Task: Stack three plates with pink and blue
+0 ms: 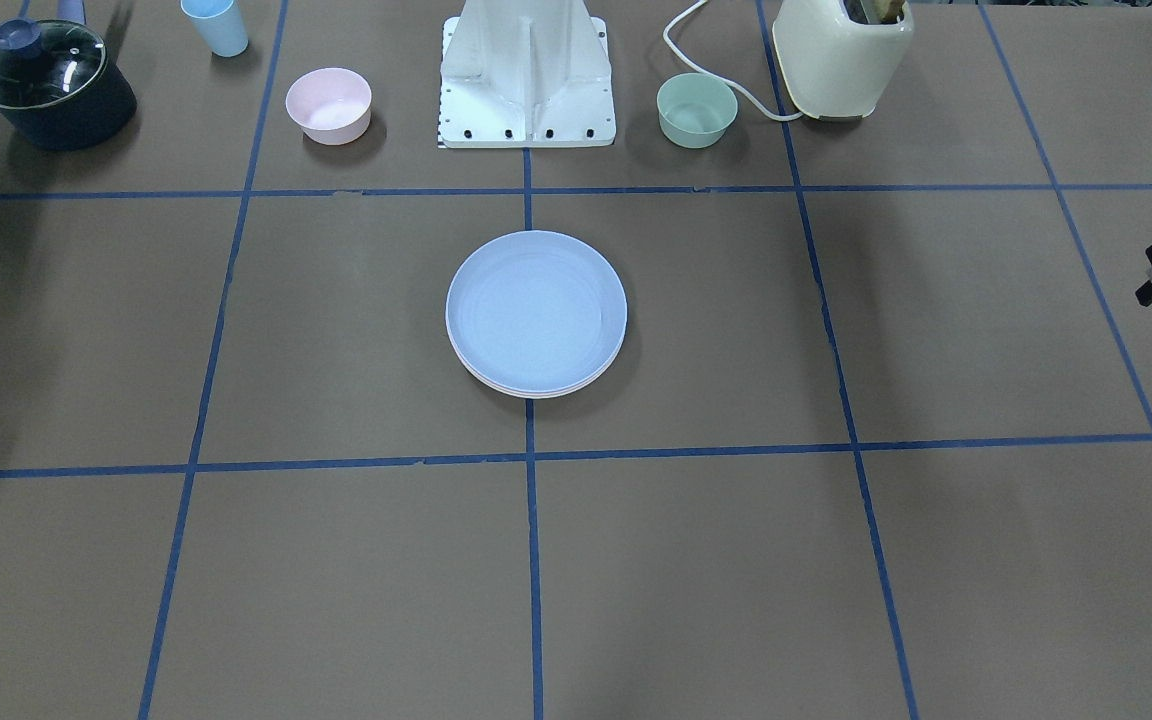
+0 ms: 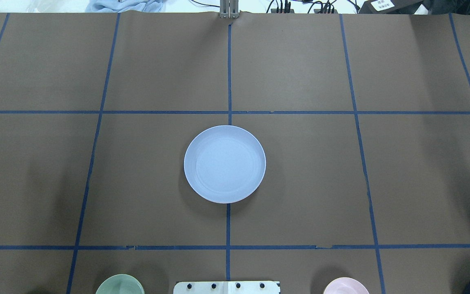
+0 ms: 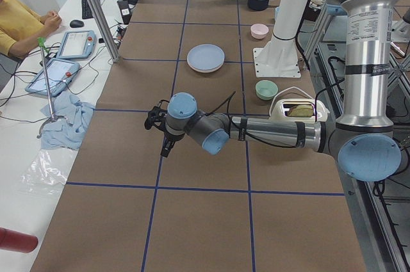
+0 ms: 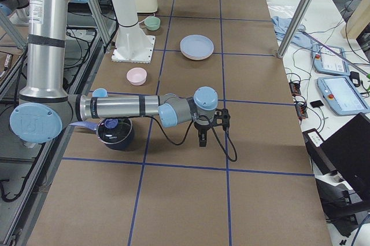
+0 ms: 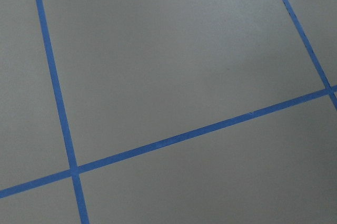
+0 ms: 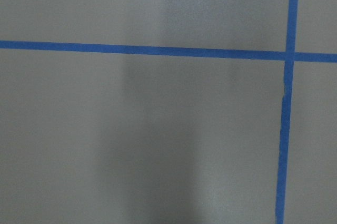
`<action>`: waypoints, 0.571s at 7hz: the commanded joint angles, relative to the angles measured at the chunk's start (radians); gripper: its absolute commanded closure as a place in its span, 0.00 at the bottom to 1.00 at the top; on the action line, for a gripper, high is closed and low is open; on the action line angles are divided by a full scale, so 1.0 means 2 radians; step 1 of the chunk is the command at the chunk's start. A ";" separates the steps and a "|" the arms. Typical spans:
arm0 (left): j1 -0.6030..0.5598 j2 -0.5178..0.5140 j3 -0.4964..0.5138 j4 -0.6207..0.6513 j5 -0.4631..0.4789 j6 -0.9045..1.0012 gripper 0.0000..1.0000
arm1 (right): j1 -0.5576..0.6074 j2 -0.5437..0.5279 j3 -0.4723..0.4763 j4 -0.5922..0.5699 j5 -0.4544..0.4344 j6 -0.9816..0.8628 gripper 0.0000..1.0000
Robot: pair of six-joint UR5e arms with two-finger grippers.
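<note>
Stack of plates (image 4: pixel 196 48) sits at the centre of the table (image 2: pixel 300 183), right on one of the blue tape lines (image 2: pixel 229 228). Blue plate (image 2: pixel 225 163) is on top. Paler rims (image 1: pixel 526 391) of the plates under it peek out on the operator side, pink vs cream hard to tell. Wide bare paper all round the stack, nothing near its rim. Clutter only along the robot-side edge: pot (image 1: pixel 51 85), cup (image 1: pixel 216 25), pink bowl (image 1: pixel 328 104), green bowl (image 1: pixel 697 110), toaster (image 1: pixel 841 55), either side of the robot base (image 1: pixel 526 90). Both arms are low and stretched out, well apart from the stack. Left gripper (image 3: pixel 166 146) is toward the table's left end, right gripper (image 4: pixel 202 138) toward the right end. Both point fingers-down over bare paper, nothing seen in either. Finger gap is wide for both; wrist views show only paper and tape
</note>
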 commanded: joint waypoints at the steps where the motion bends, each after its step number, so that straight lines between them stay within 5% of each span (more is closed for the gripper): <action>1: 0.000 0.000 0.001 0.000 0.000 0.000 0.01 | 0.000 0.000 -0.001 0.000 0.000 -0.001 0.00; 4: 0.001 0.000 0.001 -0.001 0.000 -0.001 0.01 | -0.002 0.000 -0.003 0.000 0.000 -0.001 0.00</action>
